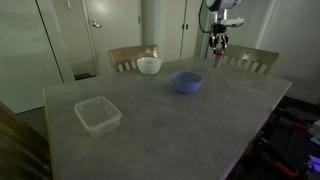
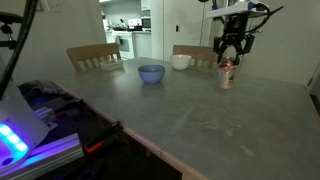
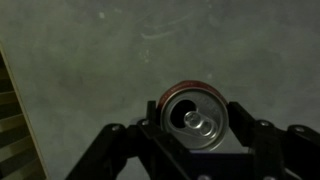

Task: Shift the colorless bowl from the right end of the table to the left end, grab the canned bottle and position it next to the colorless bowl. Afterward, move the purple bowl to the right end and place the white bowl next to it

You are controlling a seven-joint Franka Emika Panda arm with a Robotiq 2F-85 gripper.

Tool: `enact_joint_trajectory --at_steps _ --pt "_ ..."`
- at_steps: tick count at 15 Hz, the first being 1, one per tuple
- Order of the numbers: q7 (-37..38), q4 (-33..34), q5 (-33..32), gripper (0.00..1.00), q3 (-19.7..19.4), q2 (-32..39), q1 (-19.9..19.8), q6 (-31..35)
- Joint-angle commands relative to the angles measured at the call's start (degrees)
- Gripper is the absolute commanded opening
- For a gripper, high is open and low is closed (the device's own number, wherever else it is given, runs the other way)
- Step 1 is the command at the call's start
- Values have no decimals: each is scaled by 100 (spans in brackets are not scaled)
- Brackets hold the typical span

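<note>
The canned bottle (image 3: 195, 115), silver with a red rim, is held upright above the grey table (image 2: 200, 115) near its far end. My gripper (image 3: 195, 120) holds it up off the table, one finger pressed to each side of its top, shut on it. In an exterior view the can (image 2: 227, 74) is held just above the tabletop under the gripper (image 2: 231, 58). The purple bowl (image 1: 186, 82) sits mid-table with the white bowl (image 1: 149, 66) behind it, and both show again, the purple bowl (image 2: 151, 73) and the white bowl (image 2: 181, 62). The colorless bowl (image 1: 97, 116) lies at the near left end.
Two wooden chairs (image 1: 130, 57) (image 1: 250, 60) stand along the table's far side. A lit blue device (image 2: 15, 140) and dark equipment sit beside the table's near corner. Doors and a wall lie behind.
</note>
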Motion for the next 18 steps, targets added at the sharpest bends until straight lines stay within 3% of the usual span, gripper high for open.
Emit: enact_joint_trajectory --at_steps 1,10,18 --pt "266 -94 -28 46 100 -235 300 16" --pt "744 37 -257 46 326 -430 1209 -61" --pt "907 -258 -769 46 554 -803 1960 61"
